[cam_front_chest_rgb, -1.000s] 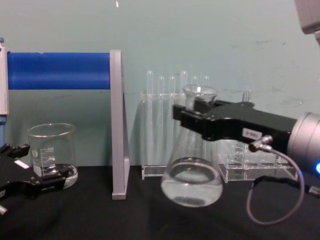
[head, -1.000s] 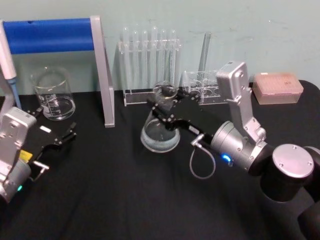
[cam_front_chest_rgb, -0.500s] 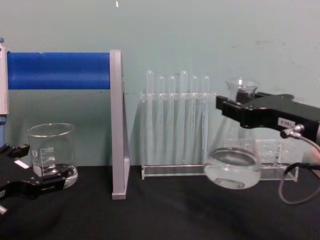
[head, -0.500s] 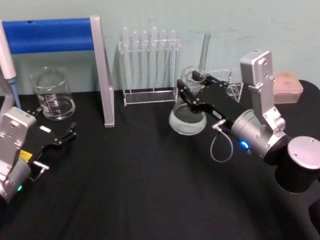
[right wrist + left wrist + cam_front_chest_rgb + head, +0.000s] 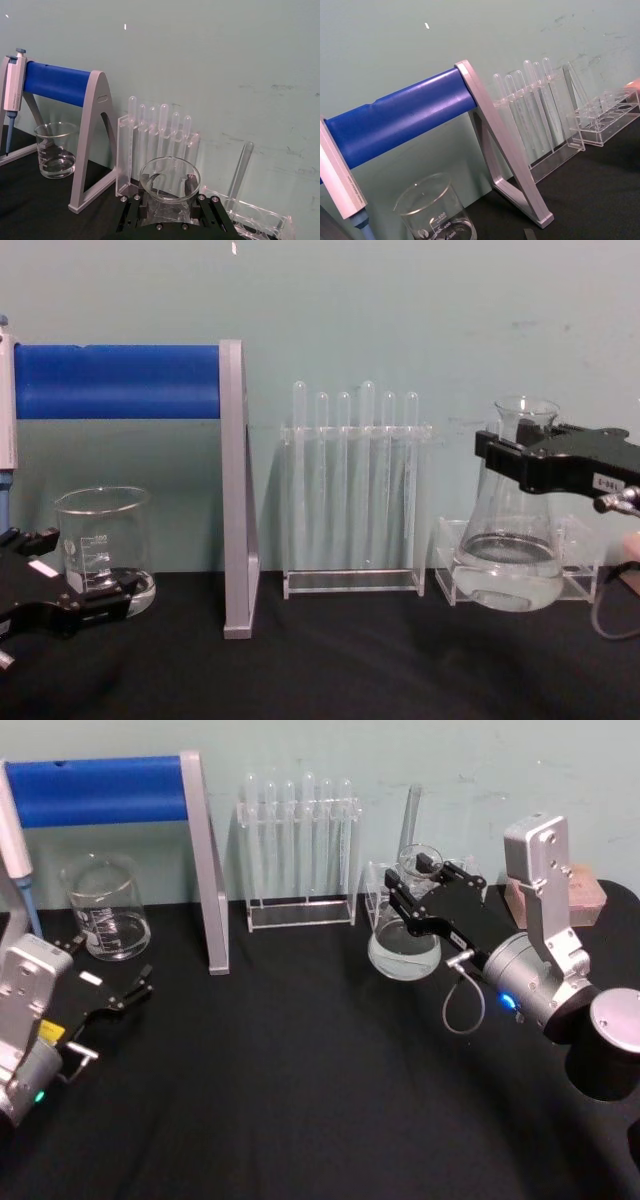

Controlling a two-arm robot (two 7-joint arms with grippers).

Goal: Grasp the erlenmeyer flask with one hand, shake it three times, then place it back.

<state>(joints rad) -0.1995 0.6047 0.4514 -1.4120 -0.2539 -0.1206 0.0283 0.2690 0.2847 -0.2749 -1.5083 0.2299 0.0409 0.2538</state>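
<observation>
Glass erlenmeyer flask (image 5: 506, 565) clamped by white-labelled right gripper (image 5: 518, 460).

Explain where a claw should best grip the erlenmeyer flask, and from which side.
Probably the narrow neck of the erlenmeyer flask, below the flared rim, approached level from the side, as the right claw does now: the wide sloping base would slip; the rim catches.

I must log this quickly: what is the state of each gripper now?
Left gripper: open, holding nothing.
Right gripper: closed around the neck of the flask.
</observation>
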